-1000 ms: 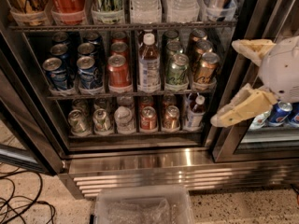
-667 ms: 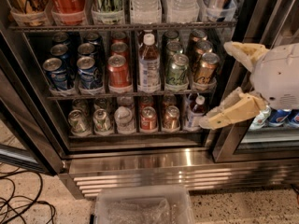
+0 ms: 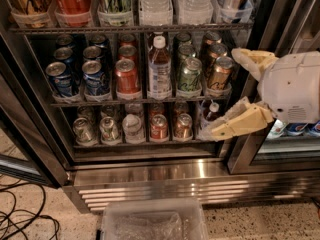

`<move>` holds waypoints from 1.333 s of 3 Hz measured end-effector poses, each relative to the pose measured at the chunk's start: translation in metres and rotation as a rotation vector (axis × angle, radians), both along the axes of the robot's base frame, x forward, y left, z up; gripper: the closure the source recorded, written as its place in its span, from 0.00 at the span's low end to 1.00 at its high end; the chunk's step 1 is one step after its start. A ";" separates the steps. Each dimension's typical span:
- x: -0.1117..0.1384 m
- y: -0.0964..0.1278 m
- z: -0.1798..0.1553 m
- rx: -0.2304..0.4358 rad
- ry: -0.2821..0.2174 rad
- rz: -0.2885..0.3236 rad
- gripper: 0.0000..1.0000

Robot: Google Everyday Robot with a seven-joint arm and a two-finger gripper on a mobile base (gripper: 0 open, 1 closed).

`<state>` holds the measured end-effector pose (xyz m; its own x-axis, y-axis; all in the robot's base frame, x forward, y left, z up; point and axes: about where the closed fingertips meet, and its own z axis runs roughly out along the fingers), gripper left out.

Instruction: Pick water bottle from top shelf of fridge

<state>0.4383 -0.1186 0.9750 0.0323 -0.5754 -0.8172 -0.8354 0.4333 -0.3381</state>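
Note:
The fridge [image 3: 150,176] stands open in front of me, with a steel base panel. On its top shelf [image 3: 130,28], two clear ribbed water bottles [image 3: 155,1] [image 3: 193,1] stand side by side in clear holders, their tops cut off by the frame edge. My gripper [image 3: 225,93] is at the right, level with the middle rack and well below the water bottles. Its two tan fingers [image 3: 240,125] are spread wide apart and hold nothing.
A red cola can [image 3: 74,1] and other drinks share the top shelf. A brown-drink bottle [image 3: 159,69] stands among cans on the middle rack, with more cans below. A clear plastic bin [image 3: 155,224] and black cables [image 3: 22,219] lie on the floor. A steel door post [image 3: 245,149] is behind the gripper.
The gripper has moved left, towards the fridge opening, with its fingers still spread. Nothing on the shelves has moved.

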 end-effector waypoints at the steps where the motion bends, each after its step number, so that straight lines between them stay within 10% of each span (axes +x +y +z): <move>1: -0.001 0.021 0.009 0.018 -0.033 -0.007 0.00; 4: 0.043 0.092 0.026 0.289 -0.202 -0.179 0.00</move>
